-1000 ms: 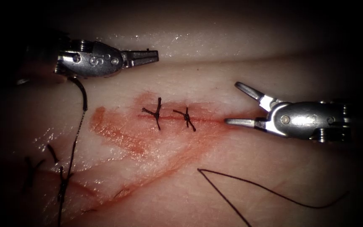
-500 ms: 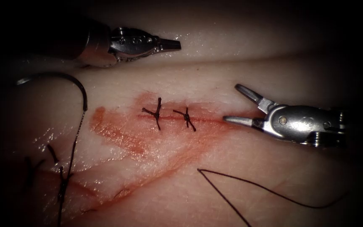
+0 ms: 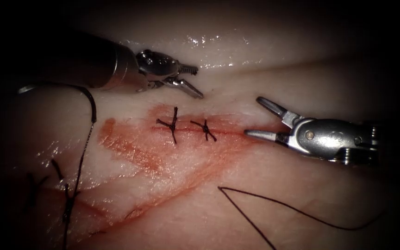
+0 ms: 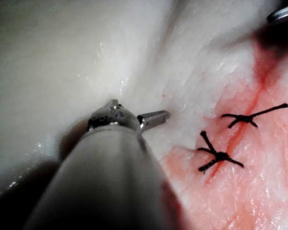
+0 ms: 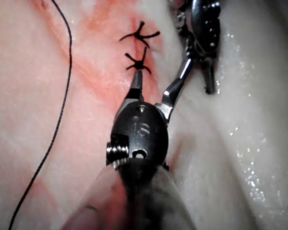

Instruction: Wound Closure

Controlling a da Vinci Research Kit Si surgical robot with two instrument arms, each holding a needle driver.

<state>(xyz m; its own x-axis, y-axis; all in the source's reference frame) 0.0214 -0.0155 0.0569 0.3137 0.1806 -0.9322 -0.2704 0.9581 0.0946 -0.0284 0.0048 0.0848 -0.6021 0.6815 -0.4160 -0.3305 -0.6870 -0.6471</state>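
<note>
tissue (image 3: 302, 194) under two open empty end effectors, needle (image 3: 77, 92) lying left.

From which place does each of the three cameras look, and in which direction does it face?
Endoscope view: from above and in front of the cut; shows both tools, left tool and right tool, each open and holding nothing, and the needle lying on the tissue, left of the cut.
Left wrist view: rides on the left arm, looks along its shaft at its own tool.
Right wrist view: rides on the right arm, looks along its shaft at its open fingers.
Shared: all three show the two knotted stitches.
</note>
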